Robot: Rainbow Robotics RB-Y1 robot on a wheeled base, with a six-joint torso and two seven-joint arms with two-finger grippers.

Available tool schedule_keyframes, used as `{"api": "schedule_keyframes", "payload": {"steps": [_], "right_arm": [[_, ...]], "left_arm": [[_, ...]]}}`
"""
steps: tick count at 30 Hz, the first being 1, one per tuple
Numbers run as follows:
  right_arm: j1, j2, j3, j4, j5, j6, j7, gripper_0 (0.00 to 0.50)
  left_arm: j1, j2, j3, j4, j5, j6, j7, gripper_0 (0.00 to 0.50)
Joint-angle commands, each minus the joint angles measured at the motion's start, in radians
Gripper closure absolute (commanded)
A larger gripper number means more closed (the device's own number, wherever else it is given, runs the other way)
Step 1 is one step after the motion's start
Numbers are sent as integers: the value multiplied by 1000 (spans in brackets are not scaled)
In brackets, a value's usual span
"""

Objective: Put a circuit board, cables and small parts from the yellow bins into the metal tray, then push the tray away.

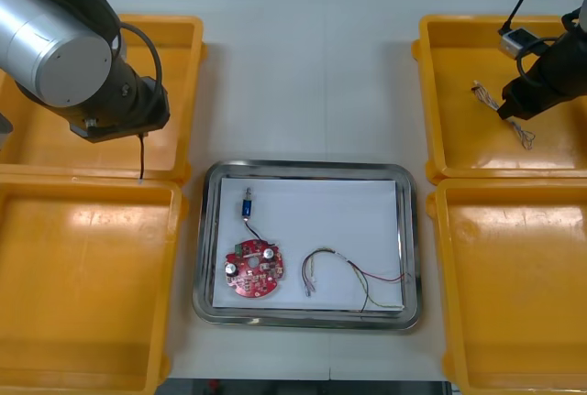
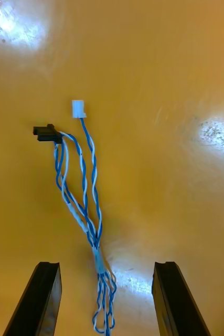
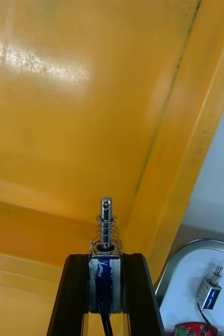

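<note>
Four bins (image 1: 37, 148) (image 1: 83, 285) (image 1: 459, 93) (image 1: 514, 294); one tray (image 1: 303, 168); one board (image 1: 255, 269); two cables (image 1: 323, 252) (image 2: 94, 236); two small metal parts (image 1: 248, 209) (image 3: 106, 231).

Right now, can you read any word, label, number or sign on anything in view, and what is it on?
None can be read.
On the circuit board in the metal tray: any print is too small to read.
On the small metal part in the left gripper's jaws: blue body, no legible label.
On the blue and white cable in the yellow bin under the right gripper: connectors show no print.
</note>
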Motion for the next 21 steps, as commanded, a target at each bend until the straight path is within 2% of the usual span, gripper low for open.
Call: {"api": "schedule_keyframes", "payload": {"steps": [1,18,21], "right_arm": [[-41,6,-10,51,-8,-44,42,0],[-35,27,-2,117,-19,-129,44,0],[-23,27,-1,119,-48,-141,42,0]], "left_arm": [[8,27,28,-51,23,6,13,500],[8,22,27,-104,58,24,24,500],[8,21,27,-104,59,24,24,500]]}}
